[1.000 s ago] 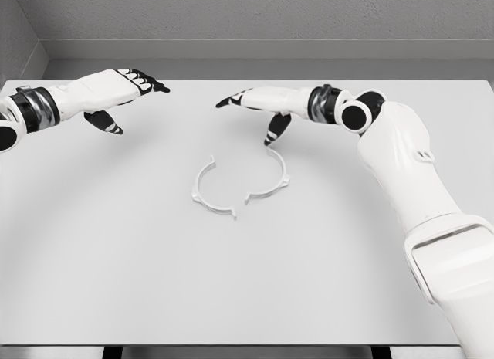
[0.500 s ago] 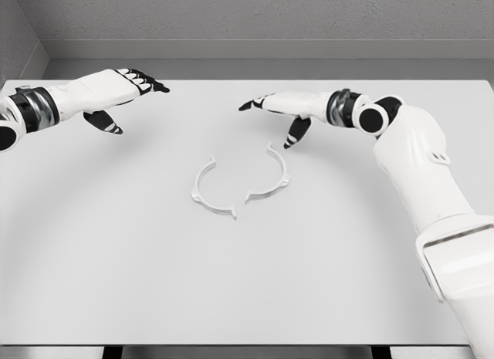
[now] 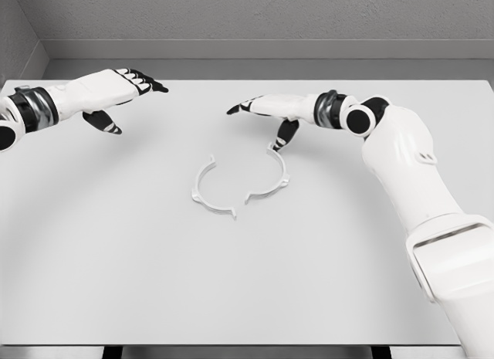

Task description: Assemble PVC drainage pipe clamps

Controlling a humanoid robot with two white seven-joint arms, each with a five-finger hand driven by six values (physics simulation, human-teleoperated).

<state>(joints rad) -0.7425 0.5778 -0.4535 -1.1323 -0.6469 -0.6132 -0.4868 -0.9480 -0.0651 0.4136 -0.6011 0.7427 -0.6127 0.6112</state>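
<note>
Two thin white half-ring clamp pieces lie flat on the white table (image 3: 116, 259) near its middle. The left half (image 3: 204, 191) and the right half (image 3: 274, 178) face each other and form a broken ring with gaps at the top and bottom. My right hand (image 3: 262, 116) hovers just behind the right half, fingers spread, its thumb tip close above that piece's upper end. Far to the left, my left hand (image 3: 123, 93) floats above the table with fingers extended and nothing in it.
A grey wall (image 3: 247, 19) runs behind the table's far edge. My right forearm and elbow (image 3: 401, 166) cross the table's right side.
My right hand swung right, away from the ring, then came back left toward the right half. The left hand and both clamp pieces stayed put.
</note>
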